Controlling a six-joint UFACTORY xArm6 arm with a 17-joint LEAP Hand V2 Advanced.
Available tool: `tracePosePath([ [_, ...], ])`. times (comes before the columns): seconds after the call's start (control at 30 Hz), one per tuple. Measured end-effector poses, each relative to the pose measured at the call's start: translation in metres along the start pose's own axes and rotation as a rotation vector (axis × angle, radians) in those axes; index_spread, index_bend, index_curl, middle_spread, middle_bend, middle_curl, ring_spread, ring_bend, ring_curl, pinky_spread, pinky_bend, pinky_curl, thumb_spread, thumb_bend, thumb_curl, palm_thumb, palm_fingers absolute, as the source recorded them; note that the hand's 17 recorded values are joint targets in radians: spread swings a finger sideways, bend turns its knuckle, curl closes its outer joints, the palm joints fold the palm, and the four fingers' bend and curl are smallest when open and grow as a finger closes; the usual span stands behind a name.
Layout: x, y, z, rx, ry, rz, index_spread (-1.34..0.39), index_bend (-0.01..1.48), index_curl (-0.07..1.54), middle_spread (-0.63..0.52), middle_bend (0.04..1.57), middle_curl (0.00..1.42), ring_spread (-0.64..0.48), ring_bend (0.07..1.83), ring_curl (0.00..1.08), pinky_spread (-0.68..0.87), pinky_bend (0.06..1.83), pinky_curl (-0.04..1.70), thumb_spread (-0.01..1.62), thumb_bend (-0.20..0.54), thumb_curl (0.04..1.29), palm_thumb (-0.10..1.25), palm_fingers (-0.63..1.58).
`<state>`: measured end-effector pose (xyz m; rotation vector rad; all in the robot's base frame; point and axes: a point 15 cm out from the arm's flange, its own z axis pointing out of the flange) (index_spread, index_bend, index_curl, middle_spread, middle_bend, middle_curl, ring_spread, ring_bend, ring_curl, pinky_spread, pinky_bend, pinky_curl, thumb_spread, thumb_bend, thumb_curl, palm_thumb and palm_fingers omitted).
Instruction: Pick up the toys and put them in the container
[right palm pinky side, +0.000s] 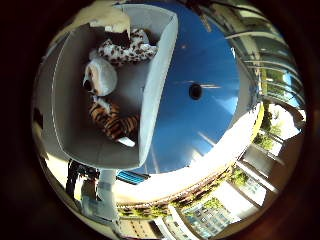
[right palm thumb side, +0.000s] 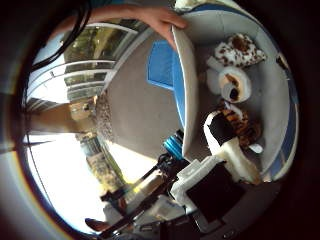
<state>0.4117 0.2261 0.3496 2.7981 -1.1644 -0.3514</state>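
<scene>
A pale grey container (right palm pinky side: 158, 95) stands on a blue table top (right palm pinky side: 215, 115). Three plush toys lie in it: a spotted one (right palm pinky side: 128, 47), a round white one (right palm pinky side: 100, 75) and a striped tiger (right palm pinky side: 115, 120). In the right thumb side palm view my hand (right palm thumb side: 225, 165) is above the container's end by the tiger (right palm thumb side: 242, 122). Its white and black fingers (right palm thumb side: 222, 135) are relaxed, with no toy between them. A person's hand (right palm thumb side: 150, 15) rests on the container's rim (right palm thumb side: 183, 70).
A small dark round spot (right palm pinky side: 195, 90) lies on the blue table beside the container. Past the table's edge are windows (right palm thumb side: 60, 80) and greenery outside (right palm pinky side: 265, 135). A blue item (right palm thumb side: 160, 65) lies beside the container.
</scene>
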Motion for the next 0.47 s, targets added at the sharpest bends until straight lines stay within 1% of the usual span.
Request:
tracePosePath([
  [0.17,0.025,0.042,-0.035,0.032,0.002,0.048,-0.45,0.23,0.47,0.05,0.13,0.31,0.29,0.34,0.31,0.47,0.59,0.44,1.14,-0.022,0.51,0.79,0.00],
  [0.23,0.043,0.066,-0.050,0.051,0.003,0.082,-0.45,0.27,0.46,0.05,0.14,0.30,0.28,0.33,0.30,0.47,0.57,0.42,1.14,-0.021,0.51,0.80,0.06],
  [0.47,0.133,0.171,-0.086,0.052,0.097,0.205,-0.43,0.30,0.44,0.04,0.14,0.28,0.27,0.31,0.31,0.48,0.57,0.39,1.15,-0.020,0.50,0.82,0.09],
])
